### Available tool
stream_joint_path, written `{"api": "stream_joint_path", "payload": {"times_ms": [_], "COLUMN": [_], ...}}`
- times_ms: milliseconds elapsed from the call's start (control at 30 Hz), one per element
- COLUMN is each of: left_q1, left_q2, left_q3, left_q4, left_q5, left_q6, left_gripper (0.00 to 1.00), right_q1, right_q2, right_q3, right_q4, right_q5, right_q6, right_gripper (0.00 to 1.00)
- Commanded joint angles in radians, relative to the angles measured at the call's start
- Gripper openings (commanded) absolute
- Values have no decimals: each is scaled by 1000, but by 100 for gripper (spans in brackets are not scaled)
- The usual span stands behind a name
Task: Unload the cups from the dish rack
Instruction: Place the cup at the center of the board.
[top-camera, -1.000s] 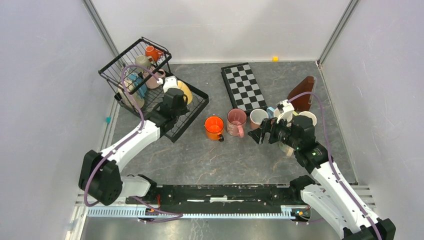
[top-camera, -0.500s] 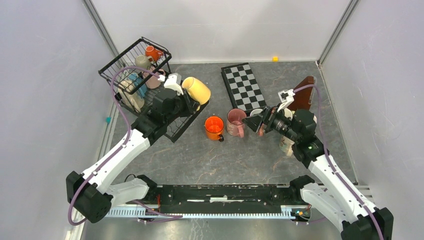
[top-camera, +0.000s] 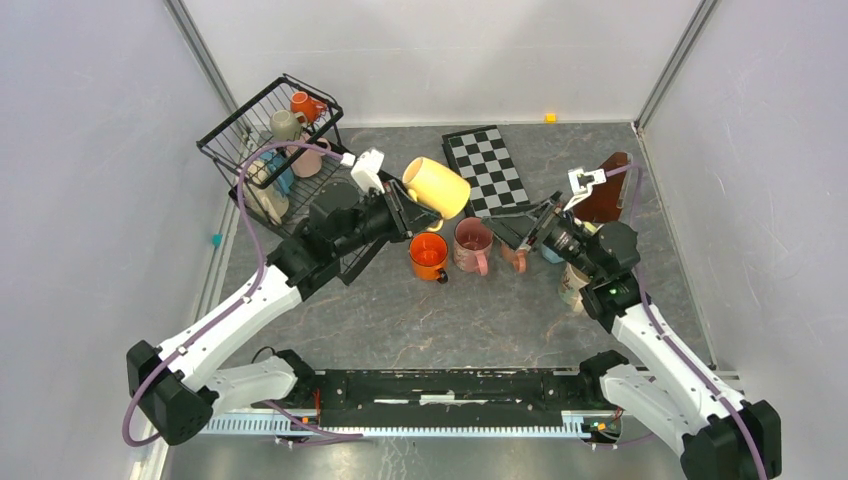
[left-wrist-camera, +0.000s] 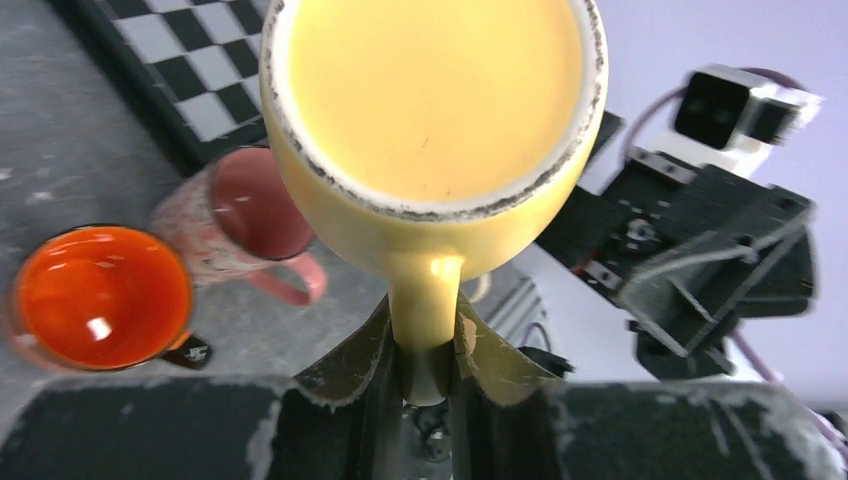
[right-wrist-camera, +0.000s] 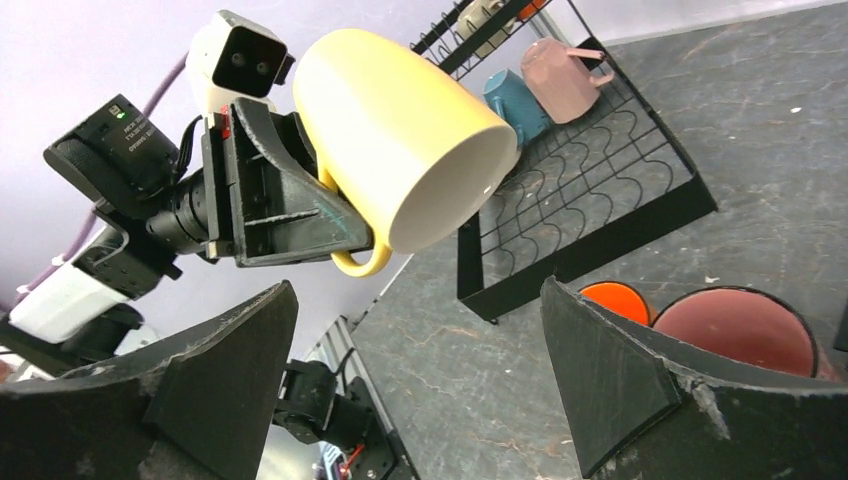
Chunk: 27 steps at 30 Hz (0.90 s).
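As L end effector (left-wrist-camera: 423, 345) clamps yellow cup (left-wrist-camera: 430, 100), R (right-wrist-camera: 415, 310) gapes

My left fingers (left-wrist-camera: 352, 368) pinch the yellow mug (top-camera: 436, 187) by its handle, sideways in the air. The orange mug (top-camera: 428, 254) and pink mug (top-camera: 472, 241) stand upright on the worktop (top-camera: 400, 310). Others sit in the dish rack (top-camera: 243, 108).
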Motion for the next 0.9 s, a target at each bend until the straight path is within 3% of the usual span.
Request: {"api": "stream_joint_path", "payload": {"times_ms": [0, 433, 600, 867], "left_q1": [-50, -165, -199, -219], "left_q2": [0, 94, 113, 133], "left_q3": [36, 39, 6, -36], "left_q4": [253, 382, 459, 527], "left_q5": [58, 68, 86, 92], "left_q6": [-111, -163, -190, -216], "left_gripper": [2, 2, 2, 2], "right_q1": [3, 4, 4, 5], "right_q2": [18, 6, 24, 4], "right_q3": [-18, -21, -39, -40], "right_q4": [158, 227, 324, 341], "right_q5": [-24, 10, 7, 33], "right_q6": [86, 147, 215, 247], "right_gripper": [98, 98, 90, 67]}}
